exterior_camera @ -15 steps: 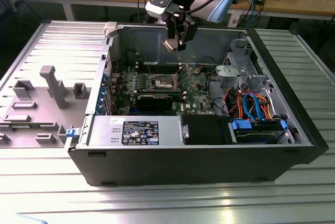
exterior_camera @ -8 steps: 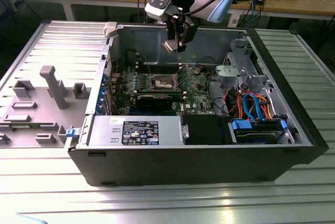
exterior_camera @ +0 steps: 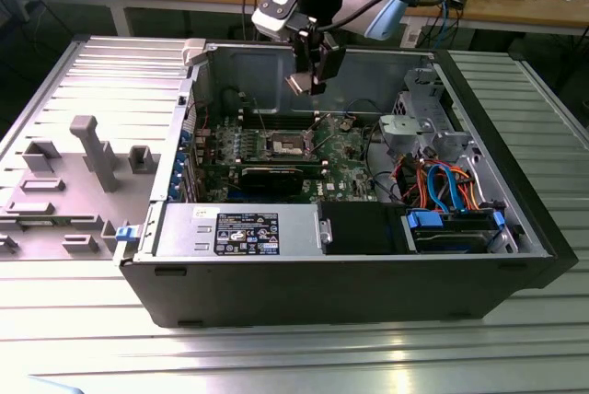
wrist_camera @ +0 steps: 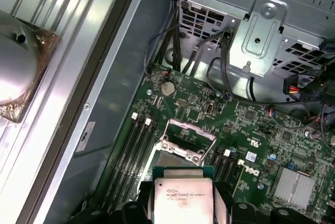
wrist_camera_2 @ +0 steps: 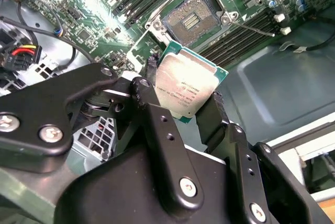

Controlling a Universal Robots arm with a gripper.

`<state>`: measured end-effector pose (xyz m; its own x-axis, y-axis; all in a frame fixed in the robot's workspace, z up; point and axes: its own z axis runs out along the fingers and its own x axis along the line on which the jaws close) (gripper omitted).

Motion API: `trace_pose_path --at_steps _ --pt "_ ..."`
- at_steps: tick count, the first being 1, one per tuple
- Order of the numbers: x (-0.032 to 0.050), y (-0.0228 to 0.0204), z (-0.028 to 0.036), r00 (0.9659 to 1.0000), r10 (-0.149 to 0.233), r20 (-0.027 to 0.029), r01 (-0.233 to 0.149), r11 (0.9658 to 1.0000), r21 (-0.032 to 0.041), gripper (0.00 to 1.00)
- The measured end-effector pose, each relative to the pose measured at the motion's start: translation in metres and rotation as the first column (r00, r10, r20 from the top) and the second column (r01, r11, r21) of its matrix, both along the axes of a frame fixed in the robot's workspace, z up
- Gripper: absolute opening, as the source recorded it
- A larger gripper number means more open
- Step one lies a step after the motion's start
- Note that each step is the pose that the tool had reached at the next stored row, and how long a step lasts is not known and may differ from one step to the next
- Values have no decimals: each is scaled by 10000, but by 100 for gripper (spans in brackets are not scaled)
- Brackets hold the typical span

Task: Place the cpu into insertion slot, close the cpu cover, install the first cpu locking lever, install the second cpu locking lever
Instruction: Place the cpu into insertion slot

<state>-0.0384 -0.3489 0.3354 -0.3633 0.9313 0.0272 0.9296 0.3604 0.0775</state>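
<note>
One step of four in hand: cpu [wrist_camera_2: 191, 85] not yet seated.
Gripper [wrist_camera_2: 184, 92] clamps cpu by its edges, above insertion slot [wrist_camera_2: 191, 21], apart from it; cpu cover [wrist_camera: 189, 132] looks raised. Placement prob. needs chip squared w/ slot, lowered flat.

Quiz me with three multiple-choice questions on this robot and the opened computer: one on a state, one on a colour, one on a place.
1. The insertion slot is:
A. empty
B. filled with a chip
C. hidden under a fan

2. The circuit board is:
A. red
B. green
C. white

3. The cpu is:
A. seated in the slot
B. lying on the floor
C. held by the gripper

Answers: A, the slot's contacts lie bare with no chip in them; B, green shows all around the slot; C, the black fingers clamp the cpu's edges above the board.
</note>
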Motion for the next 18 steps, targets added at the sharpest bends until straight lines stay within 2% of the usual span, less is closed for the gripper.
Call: trace_pose_path --at_steps 2,4,8,12,18 --pt "0 0 -7 9996 -290 -1 290 9996 0 55" --pt "0 0 -15 9978 -666 -1 666 9978 0 55" --pt "0 0 -21 9951 -993 -1 993 9951 -1 55" --pt "0 0 -27 9874 -1582 -1 1582 9874 0 55" --pt "0 0 -30 9806 -1959 -1 1959 9806 0 55"
